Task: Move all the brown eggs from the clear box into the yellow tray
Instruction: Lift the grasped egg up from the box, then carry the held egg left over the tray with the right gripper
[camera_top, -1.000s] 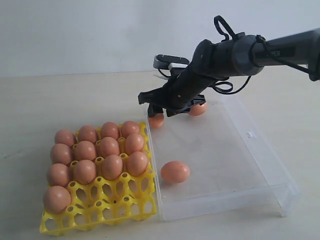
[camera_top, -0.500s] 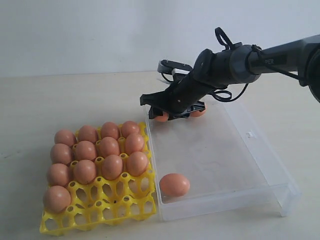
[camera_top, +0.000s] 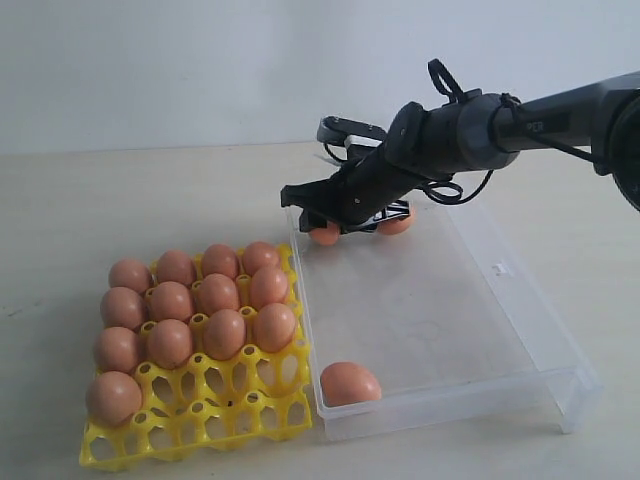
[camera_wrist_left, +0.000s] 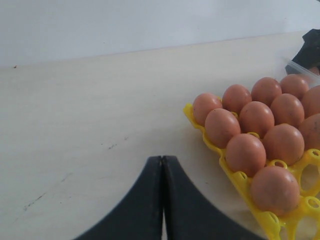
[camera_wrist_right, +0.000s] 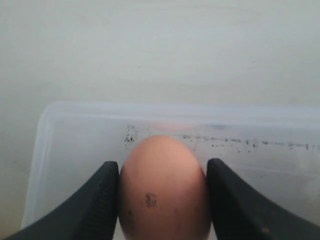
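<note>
The clear box (camera_top: 500, 330) lies right of the yellow tray (camera_top: 250, 400), which holds several brown eggs (camera_top: 200, 310). My right gripper (camera_top: 322, 226) is down in the box's far left corner, its jaws pressed on both sides of a brown egg (camera_top: 324, 236). The right wrist view shows that egg (camera_wrist_right: 162, 200) between the gripper's (camera_wrist_right: 162, 164) black fingers, inside the box corner (camera_wrist_right: 75, 140). A second egg (camera_top: 397, 223) sits behind the arm. A third egg (camera_top: 350, 384) rests against the box's near wall. My left gripper (camera_wrist_left: 162, 159) is shut and empty over bare table beside the tray (camera_wrist_left: 240, 176).
The tray's near rows have open cups (camera_top: 230, 415). A small clasp tab (camera_top: 497, 268) sticks up on the box's right wall. The right arm (camera_top: 470, 130) reaches in from the right above the box's far end.
The right gripper has settled lower around the egg in the far left corner and its jaws have narrowed onto it. The loose egg has rolled to the box's near wall.
</note>
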